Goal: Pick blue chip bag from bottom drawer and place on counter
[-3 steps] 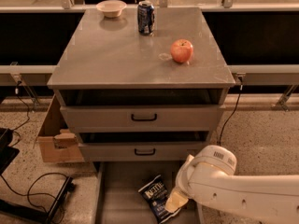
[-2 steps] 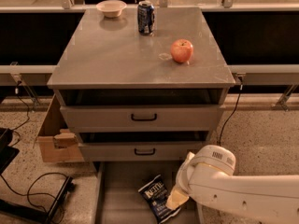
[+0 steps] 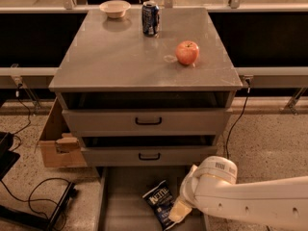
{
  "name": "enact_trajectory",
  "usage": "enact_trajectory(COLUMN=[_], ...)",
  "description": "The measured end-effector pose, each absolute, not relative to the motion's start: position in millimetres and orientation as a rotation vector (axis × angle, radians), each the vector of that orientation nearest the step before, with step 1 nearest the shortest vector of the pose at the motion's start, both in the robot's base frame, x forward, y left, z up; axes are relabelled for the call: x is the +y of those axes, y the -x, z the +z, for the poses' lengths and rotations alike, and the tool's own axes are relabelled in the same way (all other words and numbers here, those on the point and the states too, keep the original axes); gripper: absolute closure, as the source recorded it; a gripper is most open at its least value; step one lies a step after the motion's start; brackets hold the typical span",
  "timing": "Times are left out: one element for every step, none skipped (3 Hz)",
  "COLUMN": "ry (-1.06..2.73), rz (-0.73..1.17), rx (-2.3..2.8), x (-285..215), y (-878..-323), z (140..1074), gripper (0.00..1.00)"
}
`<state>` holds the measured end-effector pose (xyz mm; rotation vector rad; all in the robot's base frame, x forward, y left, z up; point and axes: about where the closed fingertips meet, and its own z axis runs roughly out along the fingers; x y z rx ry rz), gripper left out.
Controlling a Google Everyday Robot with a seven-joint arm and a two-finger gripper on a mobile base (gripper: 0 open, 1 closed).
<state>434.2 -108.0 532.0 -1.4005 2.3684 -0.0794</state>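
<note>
The blue chip bag (image 3: pixel 159 200) lies on the floor of the open bottom drawer (image 3: pixel 126 206), right of its middle, white label panel facing up. My gripper (image 3: pixel 176 211) reaches down into the drawer from the right, at the bag's right edge; a pale finger (image 3: pixel 179 210) shows against the bag. The white arm hides most of the gripper. The counter (image 3: pixel 125 57) is the grey top of the cabinet, above the two upper drawers.
On the counter stand a blue soda can (image 3: pixel 150 18), a red apple (image 3: pixel 187 52) and a small white bowl (image 3: pixel 114 8). A cardboard box (image 3: pixel 55 143) sits left of the cabinet. Black cables (image 3: pixel 36 196) lie on the floor at the left.
</note>
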Motion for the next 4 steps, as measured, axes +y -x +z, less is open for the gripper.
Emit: enact_trajectory(ry=[1.303, 1.209, 1.181, 1.189], rz=[0.045, 0.132, 0.213, 0.306], rx=[2.449, 2.478, 2.481, 2.52], x=[-115, -120, -111, -96], y=[-429, -435, -436, -410], z=[466, 413, 356, 312], gripper=[0.0, 0.0, 0.0, 0.0])
